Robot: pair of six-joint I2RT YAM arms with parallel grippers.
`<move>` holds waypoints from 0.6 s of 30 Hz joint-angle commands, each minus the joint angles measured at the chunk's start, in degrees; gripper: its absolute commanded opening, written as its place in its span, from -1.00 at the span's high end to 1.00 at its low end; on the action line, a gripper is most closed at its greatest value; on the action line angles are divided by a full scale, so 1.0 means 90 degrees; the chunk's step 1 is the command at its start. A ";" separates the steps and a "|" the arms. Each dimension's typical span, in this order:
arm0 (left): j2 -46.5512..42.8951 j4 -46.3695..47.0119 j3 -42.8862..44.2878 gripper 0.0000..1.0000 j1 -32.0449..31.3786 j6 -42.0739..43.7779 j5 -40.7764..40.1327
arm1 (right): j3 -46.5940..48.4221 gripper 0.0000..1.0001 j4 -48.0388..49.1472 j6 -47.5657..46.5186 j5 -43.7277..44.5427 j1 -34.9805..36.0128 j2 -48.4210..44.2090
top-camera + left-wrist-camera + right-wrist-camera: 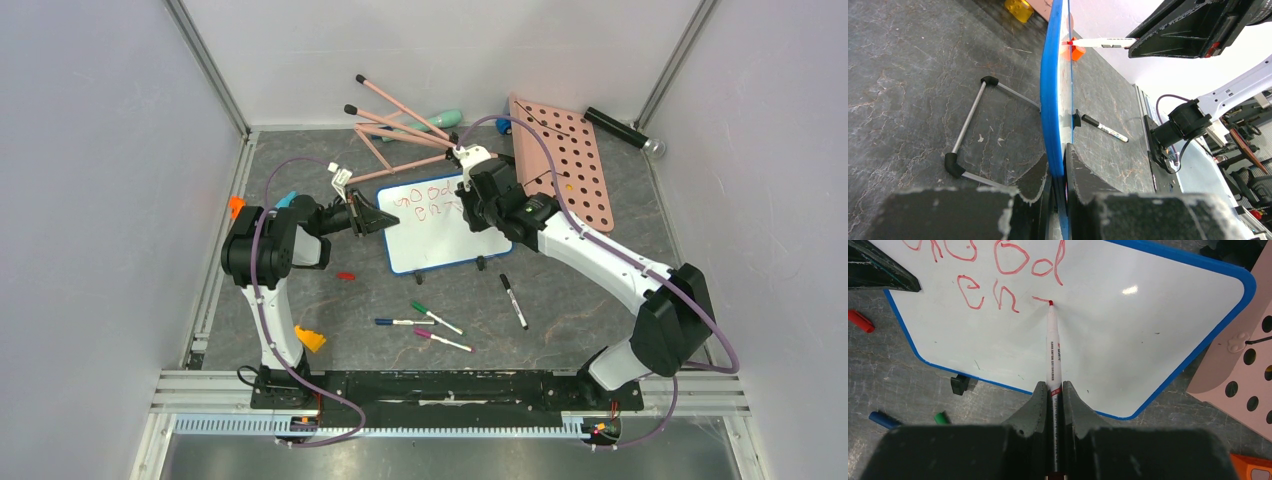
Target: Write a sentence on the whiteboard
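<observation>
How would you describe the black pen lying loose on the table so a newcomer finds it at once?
Find the whiteboard mid-table. Just off its near right corner lies the black pen, alone. Its black cap sets it apart from the green pen, blue pen and purple pen clustered to its left.

From up here I see my left gripper (378, 218) at the left edge of the whiteboard (440, 245), centre frame. My right gripper (466, 200) sits over the red sentence (425, 203), with loose markers (437, 320) below.

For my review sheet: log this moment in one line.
left claw: shut on whiteboard edge; right claw: shut on red marker; tip: on whiteboard; sentence: second line begun
</observation>
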 commanded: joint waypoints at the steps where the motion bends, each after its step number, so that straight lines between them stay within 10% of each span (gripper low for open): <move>1: 0.0100 0.0432 0.0078 0.96 0.0094 0.0560 -0.0045 | 0.0203 1.00 0.0094 -0.0044 0.0147 -0.0127 0.0099; 18: 0.0116 0.0432 0.0097 0.96 0.0086 0.0553 -0.0031 | 0.0547 1.00 0.0153 -0.0044 -0.0122 -0.0123 0.0315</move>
